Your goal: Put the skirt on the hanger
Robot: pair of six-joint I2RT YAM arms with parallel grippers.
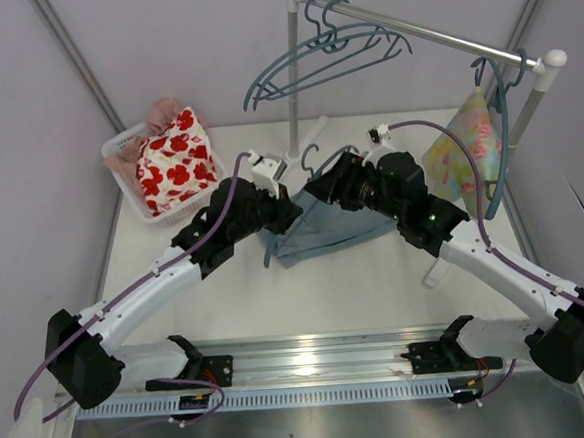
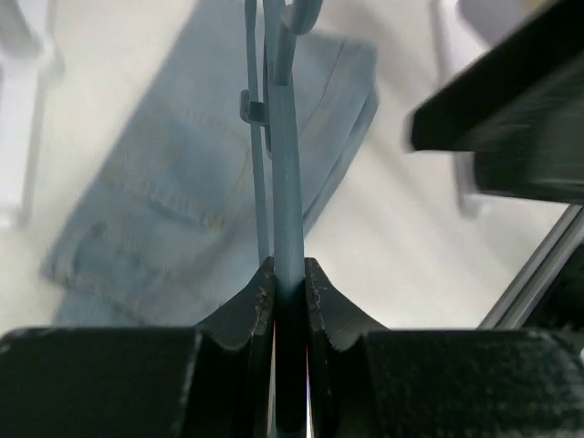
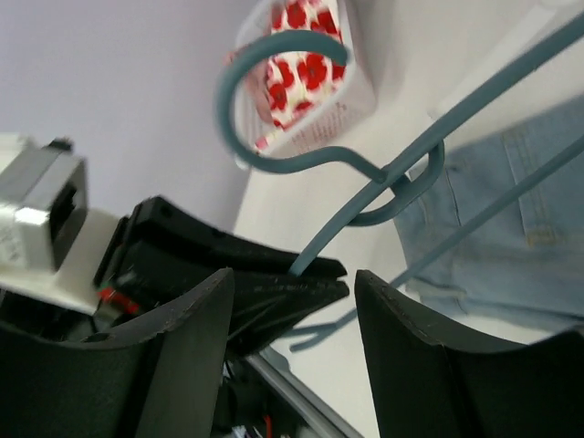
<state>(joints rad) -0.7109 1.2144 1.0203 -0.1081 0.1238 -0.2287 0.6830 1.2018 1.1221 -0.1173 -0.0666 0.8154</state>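
The light blue denim skirt [image 1: 323, 232] lies flat on the table between the two arms, also showing in the left wrist view [image 2: 164, 201] and in the right wrist view [image 3: 511, 237]. A thin teal hanger [image 1: 313, 162] stands over it, hook up. My left gripper [image 1: 289, 207] is shut on one arm of the hanger [image 2: 286, 182], which runs straight out from between the pads [image 2: 290, 274]. My right gripper [image 1: 322, 189] faces it, open [image 3: 292, 278], with nothing between its fingers. The hanger's hook [image 3: 301, 167] sits just beyond them.
A white basket [image 1: 126, 145] holding a white cloth with red flowers [image 1: 176, 162] stands at the back left. The clothes rack's rail [image 1: 439, 33] carries spare teal hangers [image 1: 320, 52] and a pastel floral garment [image 1: 463, 157]. Its post [image 1: 291, 89] rises right behind the grippers.
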